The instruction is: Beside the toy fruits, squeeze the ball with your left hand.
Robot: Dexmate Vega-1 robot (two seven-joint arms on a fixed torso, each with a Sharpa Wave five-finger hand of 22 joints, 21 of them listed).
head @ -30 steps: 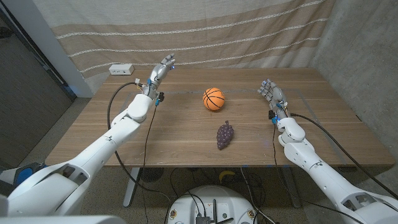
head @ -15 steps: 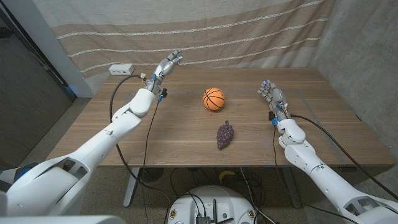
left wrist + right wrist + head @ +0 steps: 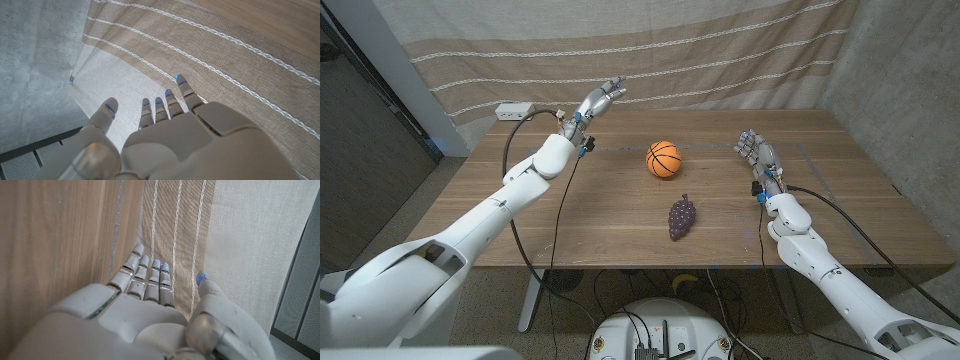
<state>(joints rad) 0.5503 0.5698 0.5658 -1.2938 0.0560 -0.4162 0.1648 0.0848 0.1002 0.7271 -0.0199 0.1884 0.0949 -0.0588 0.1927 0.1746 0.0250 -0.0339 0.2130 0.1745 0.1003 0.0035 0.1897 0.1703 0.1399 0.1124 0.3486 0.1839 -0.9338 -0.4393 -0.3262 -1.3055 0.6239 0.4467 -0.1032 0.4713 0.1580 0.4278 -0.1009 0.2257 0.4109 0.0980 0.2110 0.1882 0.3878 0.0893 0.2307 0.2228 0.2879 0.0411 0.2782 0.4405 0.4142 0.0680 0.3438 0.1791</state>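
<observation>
The long wooden table (image 3: 570, 215) with a plank-grain top spans the head view, backed by a beige woven curtain with thin white stripes (image 3: 650, 50) and, to one side, a grey concrete wall (image 3: 900, 90). The robot's white left arm (image 3: 510, 195) reaches from the near left corner toward the table's far left part, and its left hand (image 3: 598, 101) is raised above the far edge, fingers (image 3: 172, 102) spread and extended with nothing in them; in the left wrist view they point at the striped curtain. The white right arm (image 3: 820, 265) lies along the table's right side, and the right hand (image 3: 756, 150) stands with its fingers partly bent, close together and holding nothing, well to the right of the ball. The small orange ball with black seam lines like a basketball (image 3: 663, 159) sits on the table near the middle, toward the far side, well apart from both hands and touched by neither. Just nearer the robot lies the dark purple toy bunch of grapes (image 3: 682, 216), close to the ball but not touching it. A small white power strip (image 3: 515, 111) rests at the table's far left corner. No writing or label can be read on the ball or anything else
</observation>
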